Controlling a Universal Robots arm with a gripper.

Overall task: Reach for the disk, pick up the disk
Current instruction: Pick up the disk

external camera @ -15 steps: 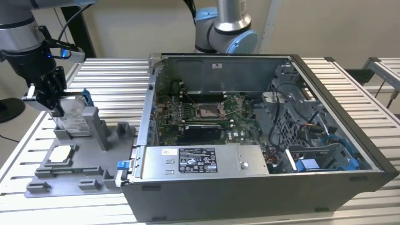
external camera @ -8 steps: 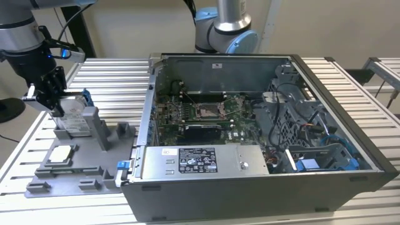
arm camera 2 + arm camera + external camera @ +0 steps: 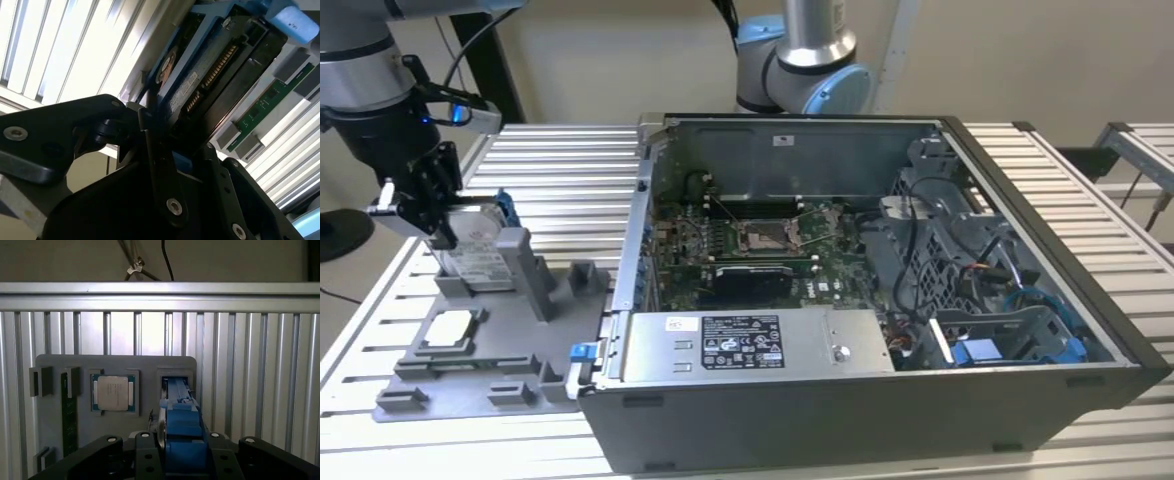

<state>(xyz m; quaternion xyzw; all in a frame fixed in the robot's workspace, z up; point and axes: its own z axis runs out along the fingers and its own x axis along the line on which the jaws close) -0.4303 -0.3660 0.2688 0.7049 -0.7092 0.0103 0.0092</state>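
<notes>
The disk (image 3: 478, 250) stands on edge between the closed fingers (image 3: 149, 460), which clamp its blue bracket, and to my judgement wants a square grip and a pull in line with its slot in the grey holder (image 3: 520, 350) below the fingers, on the slatted tabletop (image 3: 560, 190), with the open computer case (image 3: 854, 410) well apart.

An open computer case (image 3: 1067, 395) lies on the slatted aluminium table (image 3: 567, 170), its green motherboard (image 3: 687, 245) exposed; a labelled silver power supply (image 3: 740, 345) runs along the near wall; just beside the case, at the exterior view's left, a grey fixture tray (image 3: 480, 385) carries a square chip (image 3: 450, 327); a blue plastic piece (image 3: 981, 352) sits in the case's near right corner
</notes>
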